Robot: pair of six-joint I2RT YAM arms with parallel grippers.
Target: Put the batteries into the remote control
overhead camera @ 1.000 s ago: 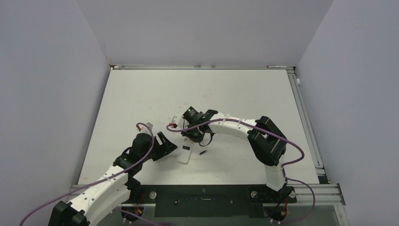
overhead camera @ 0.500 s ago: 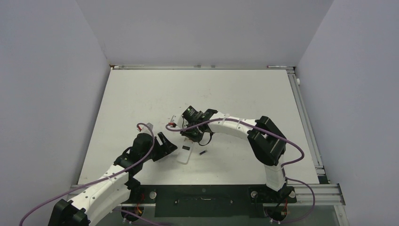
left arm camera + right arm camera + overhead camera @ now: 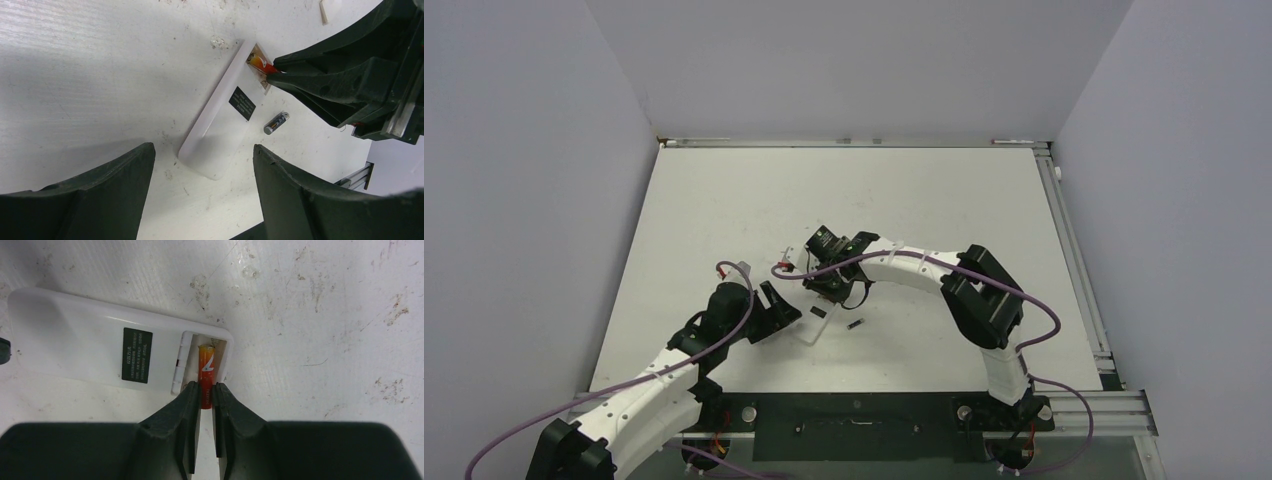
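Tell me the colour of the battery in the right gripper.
Orange-red battery with a white mark, yellowish at its far tip; right wrist view shows it best.

This looks like a robotics lab test cell, not a home or shop: a scuffed white table (image 3: pixel 724 200) is boxed in by 3 plain pale walls (image 3: pixel 854 70), aluminium rails (image 3: pixel 1072 255) run along its edges, and 2 robot arms, the left arm (image 3: pixel 649 385) and right arm (image 3: pixel 914 268), trailing purple cables (image 3: pixel 1049 325), stand bolted to a dark base plate (image 3: pixel 854 425) at the near side.
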